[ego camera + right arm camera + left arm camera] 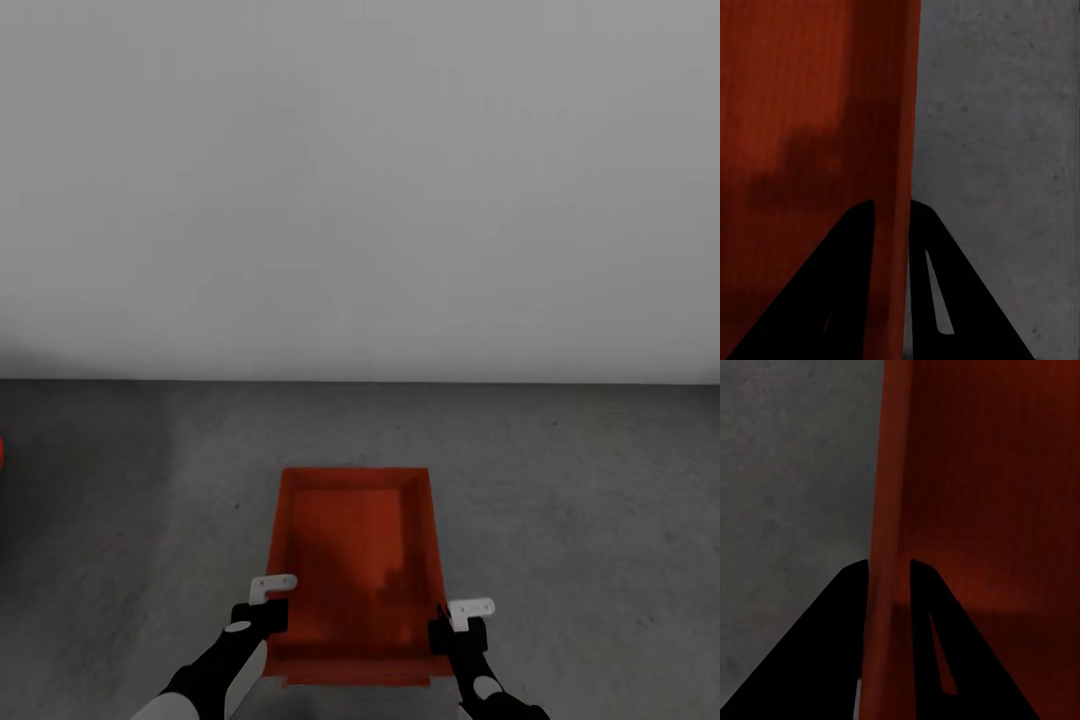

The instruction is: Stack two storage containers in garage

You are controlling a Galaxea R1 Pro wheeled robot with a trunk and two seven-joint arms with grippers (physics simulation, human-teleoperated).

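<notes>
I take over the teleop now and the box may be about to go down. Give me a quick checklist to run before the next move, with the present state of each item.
1. Left gripper on the wall of the storage container: ok, one finger each side of the thin wall.
2. Right gripper on the opposite wall: ok, fingers straddle it.
3. Surface below is the dark grey floor: ok.
4. Grey wall ahead leaves room: ok, bare floor lies between it and the container.
5. Container level: ok, its rim looks even in the head view.
6. Container resting on the floor or held above it: cannot tell.
</notes>
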